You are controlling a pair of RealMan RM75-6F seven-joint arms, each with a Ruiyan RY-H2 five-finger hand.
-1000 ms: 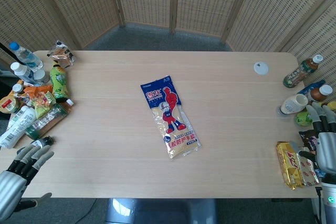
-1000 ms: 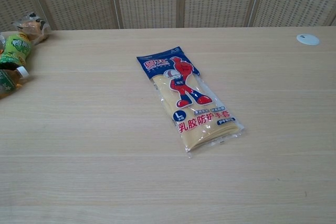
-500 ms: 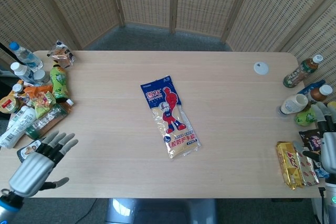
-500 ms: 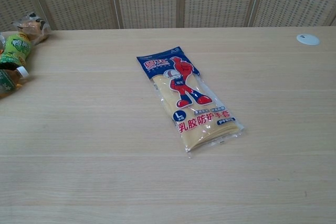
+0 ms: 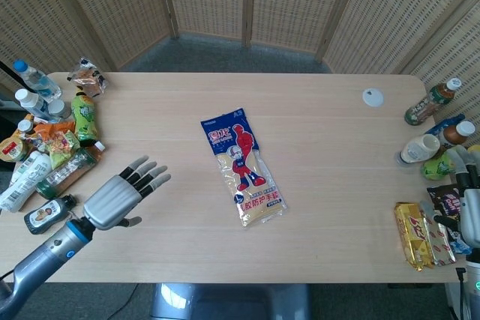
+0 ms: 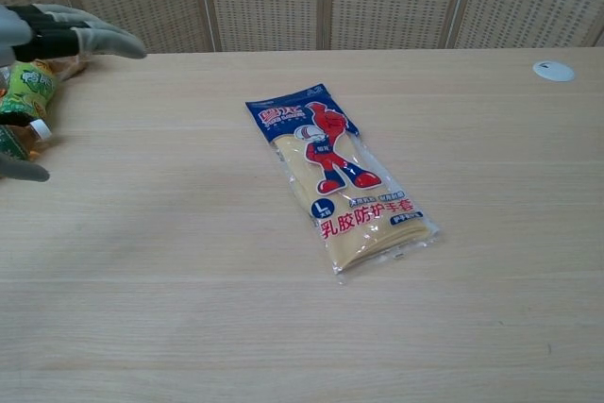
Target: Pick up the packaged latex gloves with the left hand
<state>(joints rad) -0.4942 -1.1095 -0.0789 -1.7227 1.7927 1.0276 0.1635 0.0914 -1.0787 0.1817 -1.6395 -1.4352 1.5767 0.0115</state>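
Observation:
The packaged latex gloves [image 5: 244, 166] lie flat mid-table, a clear pack with a blue top, a red figure and yellow gloves inside; the chest view shows the same pack [image 6: 335, 173]. My left hand [image 5: 122, 197] hovers over the table well left of the pack, fingers spread and holding nothing; its fingers [image 6: 66, 38] enter the chest view at the top left. My right hand [image 5: 470, 200] stays at the right edge beside the snacks, only partly in view, with nothing seen in it.
Bottles and snack packs [image 5: 52, 144] crowd the left edge. Drink bottles [image 5: 431, 129] and wrapped bars [image 5: 421, 236] sit at the right edge. A small white lid [image 5: 373, 97] lies at the back right. The wooden table [image 5: 172, 237] is fenced by wicker screens.
My left hand has lowered from the table's front left corner and moved right over the tabletop toward the pack, now entering the chest view. The pack has not moved.

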